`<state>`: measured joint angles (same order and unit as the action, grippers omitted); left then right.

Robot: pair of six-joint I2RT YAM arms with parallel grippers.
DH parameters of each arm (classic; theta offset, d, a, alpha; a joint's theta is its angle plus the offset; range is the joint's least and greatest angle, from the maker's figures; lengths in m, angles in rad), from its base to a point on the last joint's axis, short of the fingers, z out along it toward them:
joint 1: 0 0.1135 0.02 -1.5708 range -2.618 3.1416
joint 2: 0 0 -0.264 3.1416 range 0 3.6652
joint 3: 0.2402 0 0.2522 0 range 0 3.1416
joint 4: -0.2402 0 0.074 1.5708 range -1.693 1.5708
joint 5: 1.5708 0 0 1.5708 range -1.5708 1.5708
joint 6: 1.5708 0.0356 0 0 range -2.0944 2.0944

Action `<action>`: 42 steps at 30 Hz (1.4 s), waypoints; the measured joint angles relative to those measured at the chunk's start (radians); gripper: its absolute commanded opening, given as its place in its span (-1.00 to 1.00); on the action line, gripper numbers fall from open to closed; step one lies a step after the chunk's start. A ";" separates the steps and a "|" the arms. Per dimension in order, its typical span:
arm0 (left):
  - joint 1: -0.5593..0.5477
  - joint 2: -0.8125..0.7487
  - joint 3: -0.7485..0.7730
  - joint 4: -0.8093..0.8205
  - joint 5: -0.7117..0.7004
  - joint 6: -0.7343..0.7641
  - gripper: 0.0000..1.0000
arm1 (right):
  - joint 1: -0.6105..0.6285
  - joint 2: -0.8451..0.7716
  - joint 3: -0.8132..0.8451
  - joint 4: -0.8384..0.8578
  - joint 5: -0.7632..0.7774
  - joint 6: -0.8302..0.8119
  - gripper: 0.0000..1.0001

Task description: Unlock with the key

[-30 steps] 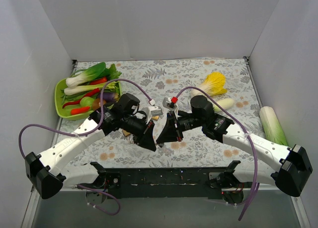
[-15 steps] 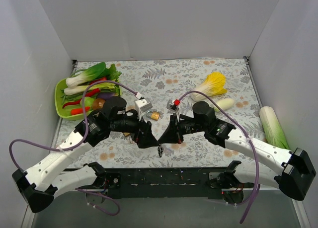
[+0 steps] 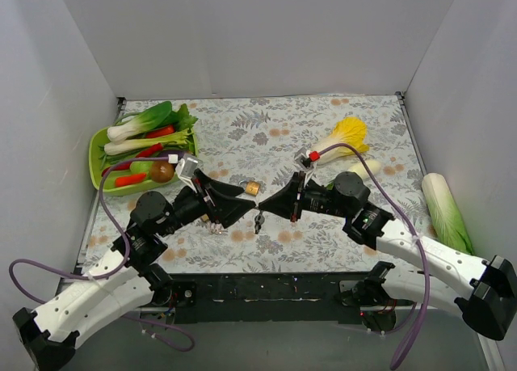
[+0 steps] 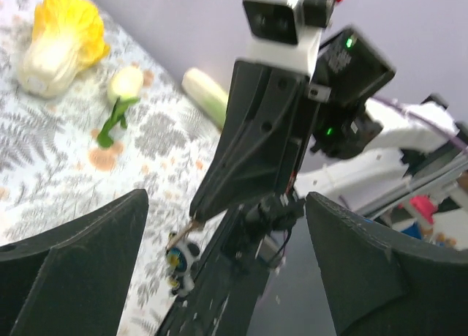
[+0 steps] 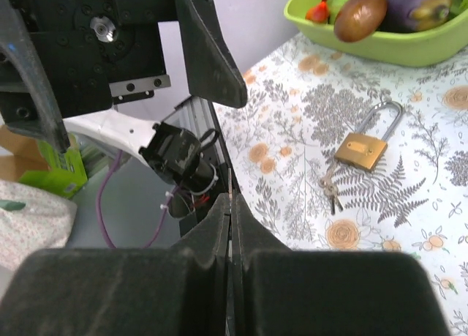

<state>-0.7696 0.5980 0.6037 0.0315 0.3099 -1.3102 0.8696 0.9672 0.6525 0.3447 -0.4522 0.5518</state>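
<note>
With its jaws clamped together on the key, which sticks out level, blade first, at centre frame, the right gripper sits just below the brass padlock, while the left gripper gapes wide and empty beside that 1 lock.

You get bright, even overhead light and soft shadows on the table, yet the left wrist view is blurred and the right fingers look soft.

Left fingers spread; right fingers seemingly pressed together.
</note>
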 measured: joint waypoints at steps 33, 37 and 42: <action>0.002 0.200 -0.140 0.552 0.015 -0.300 -0.30 | 0.000 -0.053 -0.127 0.386 0.178 0.129 -0.97; 0.002 0.208 -0.140 0.560 0.016 -0.309 -0.73 | 0.000 -0.071 -0.144 0.395 0.192 0.132 -0.97; 0.003 0.217 -0.140 0.566 0.012 -0.318 -1.00 | 0.000 -0.077 -0.146 0.406 0.194 0.134 -0.97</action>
<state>-0.7670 0.8146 0.4637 0.5980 0.3222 -1.6279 0.8700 0.8898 0.5064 0.7509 -0.2584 0.6853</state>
